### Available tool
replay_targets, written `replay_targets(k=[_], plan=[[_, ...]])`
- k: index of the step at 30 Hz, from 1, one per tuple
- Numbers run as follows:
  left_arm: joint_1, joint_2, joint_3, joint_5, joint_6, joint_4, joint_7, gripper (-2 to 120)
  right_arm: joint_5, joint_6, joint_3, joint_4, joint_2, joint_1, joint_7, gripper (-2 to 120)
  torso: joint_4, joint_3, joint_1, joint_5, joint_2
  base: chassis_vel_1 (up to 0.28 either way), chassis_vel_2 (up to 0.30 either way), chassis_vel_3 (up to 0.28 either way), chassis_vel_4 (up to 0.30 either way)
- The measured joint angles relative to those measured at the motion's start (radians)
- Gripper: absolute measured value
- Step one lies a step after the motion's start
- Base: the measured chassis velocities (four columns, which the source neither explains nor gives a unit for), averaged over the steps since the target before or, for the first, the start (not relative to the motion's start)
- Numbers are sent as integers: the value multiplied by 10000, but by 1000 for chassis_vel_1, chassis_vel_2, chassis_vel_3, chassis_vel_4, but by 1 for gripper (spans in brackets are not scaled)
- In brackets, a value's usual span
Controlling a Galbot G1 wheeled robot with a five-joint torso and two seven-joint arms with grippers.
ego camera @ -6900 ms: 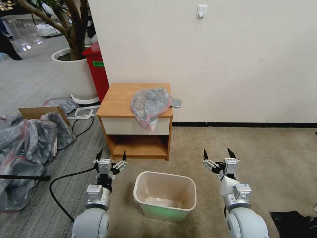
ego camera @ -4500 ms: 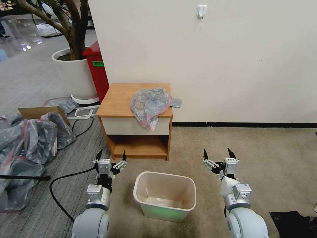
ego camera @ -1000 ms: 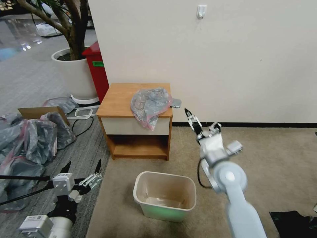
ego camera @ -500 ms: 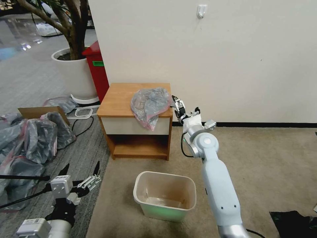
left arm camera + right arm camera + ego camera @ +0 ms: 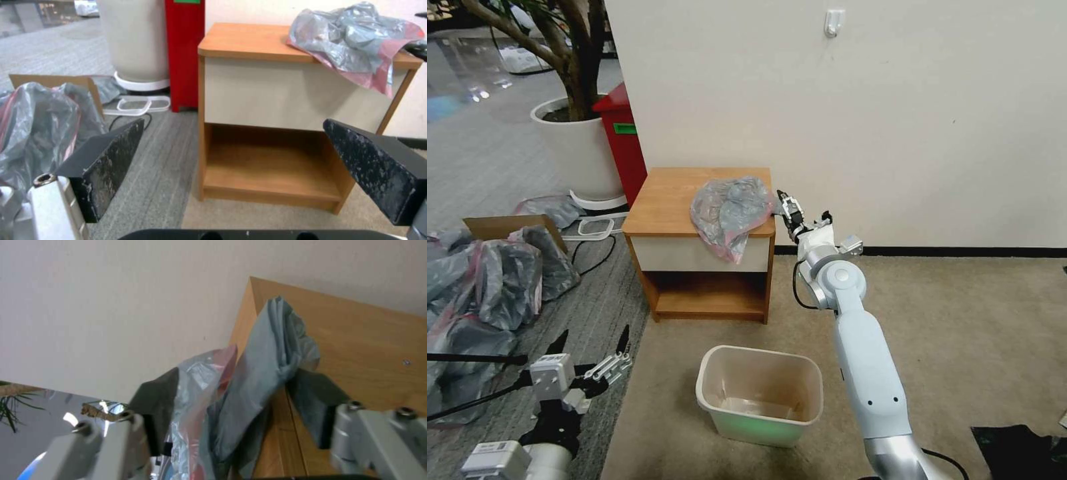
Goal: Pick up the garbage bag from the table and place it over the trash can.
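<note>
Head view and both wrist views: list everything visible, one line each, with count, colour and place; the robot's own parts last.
garbage bag: one, grey with pink-red rim, on the table's right part, a corner hanging over the front edge.
table: one, light wood, white drawer front, against the wall.
trash can: one, cream-beige, on the carpet before the table.
red bin: one, left of the table.
planter: one, white, holding a tree, left of the red bin.
heap of bags: grey, with a cardboard box, floor at far left.
wall hook: one, white, high on the wall.
right tool: closing, fingers either side of the bag's edge at the table's right side.
left tool: open, low at left, over the floor.
</note>
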Motion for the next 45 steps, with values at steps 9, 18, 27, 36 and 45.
replay_targets(k=[9, 18, 27, 36, 45], plan=[[-8, 29, -1, -3, 2, 0, 0, 100, -39, 35, -12, -160, -3, 104, 37, 30, 0, 0, 0, 0, 0, 0, 0, 0, 0], [-26, 41, -2, -4, 17, 0, 2, 100, -29, 76, -20, -167, -3, 127, 185, 0, 0, 0, 0, 0, 0, 0, 0, 0, 0], [-49, 66, 45, 1, 60, 0, 35, 100, 333, 90, -384, 1375, -5, -699, 967, 0, 1, 0, 0, 0, 0, 0, 0, 0, 0], [-158, 80, 119, 7, 84, 0, 50, 100, 575, 282, -1025, 4191, -129, -3197, 1929, 0, 0, -1, -1, 0, 0, 0, 0, 0, 0], [-256, 131, 179, 13, 102, 0, 70, 100, -503, 263, -2009, 6592, -321, -6031, 2397, 0, 0, -2, -1, 0, 0, 0, 0, 0, 0]])
